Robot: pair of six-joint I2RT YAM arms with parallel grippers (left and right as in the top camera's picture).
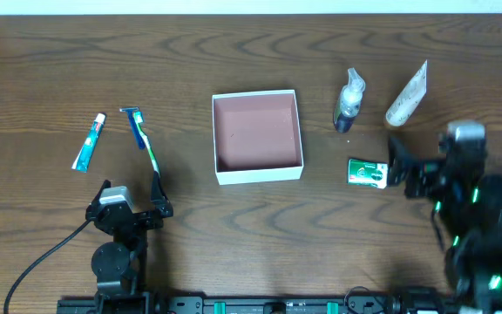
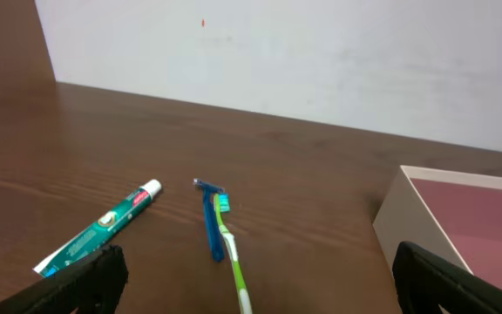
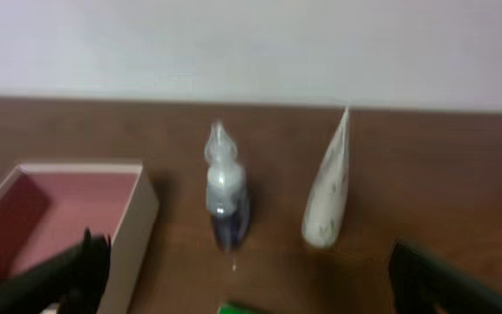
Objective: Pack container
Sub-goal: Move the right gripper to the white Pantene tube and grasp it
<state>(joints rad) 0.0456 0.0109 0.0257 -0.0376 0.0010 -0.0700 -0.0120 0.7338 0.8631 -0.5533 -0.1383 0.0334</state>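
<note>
Two robot arms sit at the near edge of a dark wooden table (image 1: 42, 52), seen from above. At the far left lies a toothpaste tube (image 1: 88, 142). Just right of it are a blue razor (image 1: 133, 125) and a green toothbrush (image 1: 152, 157), which touch near their heads. The left gripper (image 1: 131, 192) hovers near the handle end of the toothbrush, its jaws spread wide and gripping nothing.

In the middle of the table stands the container (image 1: 258, 131), a shallow square box with white walls and a pink floor. It lies to the right of the left gripper and farther from the robot, well apart from it.

Right of the container lie a small clear bottle (image 1: 349, 98) and a white tube (image 1: 407, 94). Nearer the robot lies a small green box (image 1: 367, 172). The right gripper (image 1: 396, 161) is just beside that green box, jaws wide and holding nothing; it does not touch the box. The container lies to this gripper's left, apart from it.
</note>
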